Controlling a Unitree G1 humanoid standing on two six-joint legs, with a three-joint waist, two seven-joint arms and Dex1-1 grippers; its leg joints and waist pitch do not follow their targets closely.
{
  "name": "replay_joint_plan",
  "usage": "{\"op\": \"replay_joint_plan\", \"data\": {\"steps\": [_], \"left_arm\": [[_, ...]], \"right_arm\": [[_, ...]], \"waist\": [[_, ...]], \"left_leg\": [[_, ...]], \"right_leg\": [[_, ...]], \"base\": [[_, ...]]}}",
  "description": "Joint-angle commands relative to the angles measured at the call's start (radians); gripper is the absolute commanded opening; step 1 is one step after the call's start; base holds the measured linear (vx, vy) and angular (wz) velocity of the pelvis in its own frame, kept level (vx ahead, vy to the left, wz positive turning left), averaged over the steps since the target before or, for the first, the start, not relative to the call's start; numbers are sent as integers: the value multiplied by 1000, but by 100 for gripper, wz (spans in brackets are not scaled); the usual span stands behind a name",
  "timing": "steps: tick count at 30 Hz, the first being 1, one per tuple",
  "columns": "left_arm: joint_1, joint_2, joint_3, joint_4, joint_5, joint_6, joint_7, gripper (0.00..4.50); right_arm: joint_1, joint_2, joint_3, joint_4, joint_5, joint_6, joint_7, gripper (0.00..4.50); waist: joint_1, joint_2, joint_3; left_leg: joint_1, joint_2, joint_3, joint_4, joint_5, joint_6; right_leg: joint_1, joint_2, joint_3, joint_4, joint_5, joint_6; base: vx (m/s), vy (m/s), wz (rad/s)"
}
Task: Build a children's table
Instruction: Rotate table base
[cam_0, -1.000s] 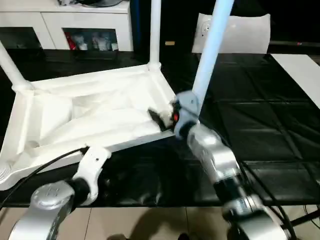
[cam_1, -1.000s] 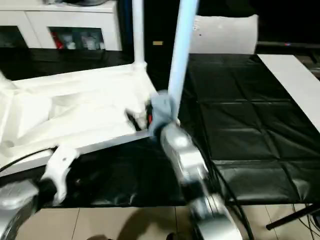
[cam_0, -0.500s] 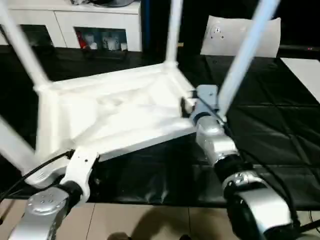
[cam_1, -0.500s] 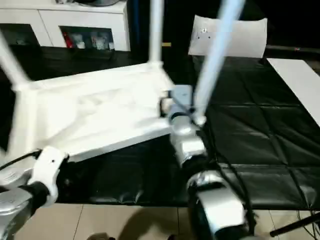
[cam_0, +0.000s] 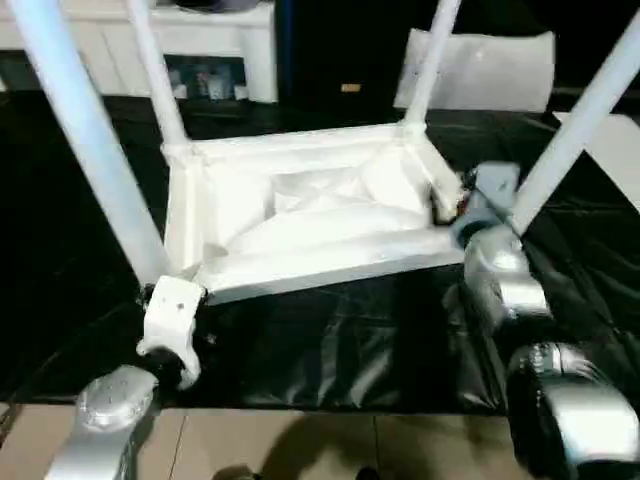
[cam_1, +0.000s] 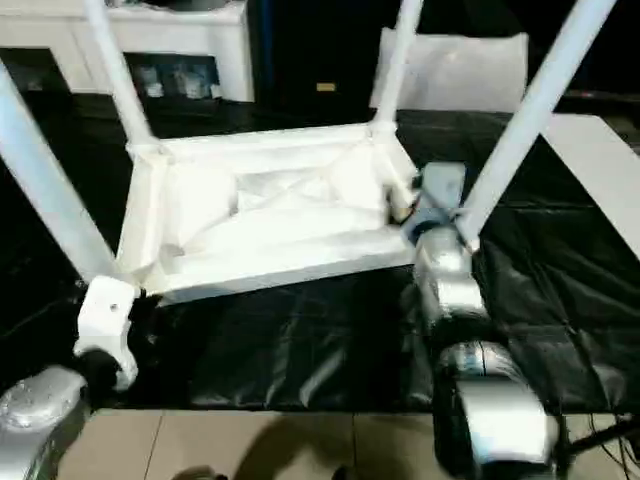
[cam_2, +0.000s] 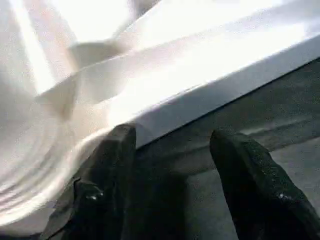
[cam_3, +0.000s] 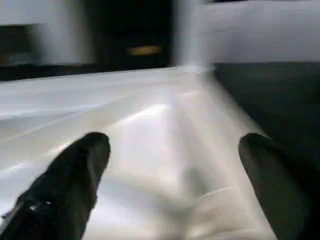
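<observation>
Left eye view: table (cam_0: 300, 215) lies upside down on the black work surface (cam_0: 330, 345), ribbed underside up. Four legs counted, all standing in corner sockets: near-left leg (cam_0: 90, 150), far-left leg (cam_0: 155, 75), far-right leg (cam_0: 428, 60), near-right leg (cam_0: 580, 125).

Two grippers counted. Left gripper (cam_2: 172, 150): fingers (cam_2: 245, 170) spread, gap between them bare, one finger close against the table's edge near the near-left corner. Right gripper (cam_3: 172, 165): fingers (cam_3: 75, 175) spread wide astride the table's right rim; its wrist sits beside the near-right corner.

White cabinet (cam_0: 215, 45) behind the work surface; one white sheet (cam_0: 480, 70) at far right.
</observation>
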Motion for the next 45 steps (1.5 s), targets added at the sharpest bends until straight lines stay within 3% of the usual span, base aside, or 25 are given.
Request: {"op": "replay_joint_plan", "data": {"steps": [1,2,5,7,8,10,11,13,17,20,23,25,26,29,30,36,39,40,45], "left_arm": [[20,-6,30,-25,-18,-45,11,302],[45,-20,51,-30,-27,-98,21,302],[75,-35,74,-41,-46,-154,23,302],[117,-63,99,-56,-82,-210,7,302],[129,-68,103,-56,-90,-225,3,302],[165,-77,102,-59,-101,-257,-7,302],[193,-89,104,-60,-112,-278,-3,302],[233,-132,119,-62,-148,-318,10,302],[236,-165,150,-35,-147,-383,51,302],[198,-169,202,23,-133,-445,97,302],[138,-131,229,84,-158,-475,83,302],[32,-72,238,160,-160,-472,56,302],[-10,-56,244,189,-164,-468,53,302],[-76,-22,249,238,-171,-460,45,302],[-127,17,238,270,-204,-434,-18,302],[-170,118,197,328,-272,-370,-194,302],[-181,186,163,342,-301,-327,-300,302],[-177,207,150,331,-326,-296,-334,302],[-141,251,103,257,-391,-211,-417,302]], "right_arm": [[34,3,32,-103,43,36,94,450],[92,4,50,-202,75,70,107,450],[169,-4,89,-325,107,122,134,450],[254,-15,128,-468,172,200,179,450],[272,-14,127,-499,178,220,197,450],[305,-25,145,-556,163,248,215,450],[333,-39,161,-613,152,293,234,450],[384,-72,191,-727,173,396,267,450],[438,-121,221,-831,230,487,302,450],[477,-156,243,-875,218,519,313,450],[488,-152,238,-872,172,548,284,450],[472,-149,248,-835,97,575,209,450],[463,-148,251,-819,79,589,181,450],[447,-143,249,-795,67,612,125,450],[422,-126,230,-744,46,613,62,450],[359,-87,217,-608,-1,570,26,450],[302,-53,208,-495,-11,539,-3,450],[280,-41,211,-453,-16,523,-11,450],[229,-2,206,-364,-23,474,-17,450]], "waist": [[-1,3,-70],[-2,3,-69],[-2,1,-66],[0,4,-59],[0,9,-58],[-2,4,-56],[-2,8,-52],[-2,3,-51],[0,0,-48],[0,0,-49],[0,3,-52],[0,6,-55],[2,11,-57],[5,10,-60],[7,12,-64],[10,17,-72],[7,22,-71],[5,23,-67],[3,23,-66]], "left_leg": [[-21,8,13,-65,-146,90],[-18,7,13,-66,-151,91],[-14,9,13,-69,-174,84],[-10,10,11,-75,-230,69],[-10,11,10,-77,-241,67],[-10,9,9,-79,-273,60],[-12,8,8,-79,-279,55],[-12,8,7,-81,-291,50],[-12,4,6,-80,-306,54],[-9,1,4,-79,-306,50],[-7,2,1,-82,-298,45],[-3,4,-2,-85,-297,33],[1,4,-3,-84,-295,28],[-2,5,-3,-85,-277,15],[0,6,-2,-84,-253,11],[-2,5,6,-78,-180,7],[1,4,5,-81,-204,-1],[7,7,6,-83,-251,-10],[3,9,4,-88,-278,-19]], "right_leg": [[69,-43,46,-71,-184,-151],[67,-43,45,-73,-198,-155],[64,-40,45,-83,-263,-134],[61,-39,45,-96,-353,-91],[58,-40,46,-96,-363,-88],[56,-39,44,-104,-413,-69],[53,-38,45,-109,-438,-55],[55,-37,45,-115,-467,-28],[50,-35,42,-126,-508,5],[47,-36,38,-134,-546,34],[47,-35,38,-133,-519,26],[48,-36,39,-125,-478,5],[47,-37,40,-122,-461,-3],[56,-40,44,-110,-387,-35],[56,-44,48,-103,-348,-53],[62,-44,52,-80,-207,-132],[59,-47,51,-78,-243,-143],[56,-46,51,-84,-285,-140],[62,-50,53,-82,-308,-140]], "base": [[0,0,0],[0,0,0],[0,0,0],[0,0,0],[0,0,0],[0,0,0],[0,0,0],[0,0,0],[0,0,0],[0,0,0],[0,0,0],[0,0,0],[0,0,0],[0,0,0],[0,0,0],[0,0,0],[0,0,0],[0,0,0],[0,0,0]]}}
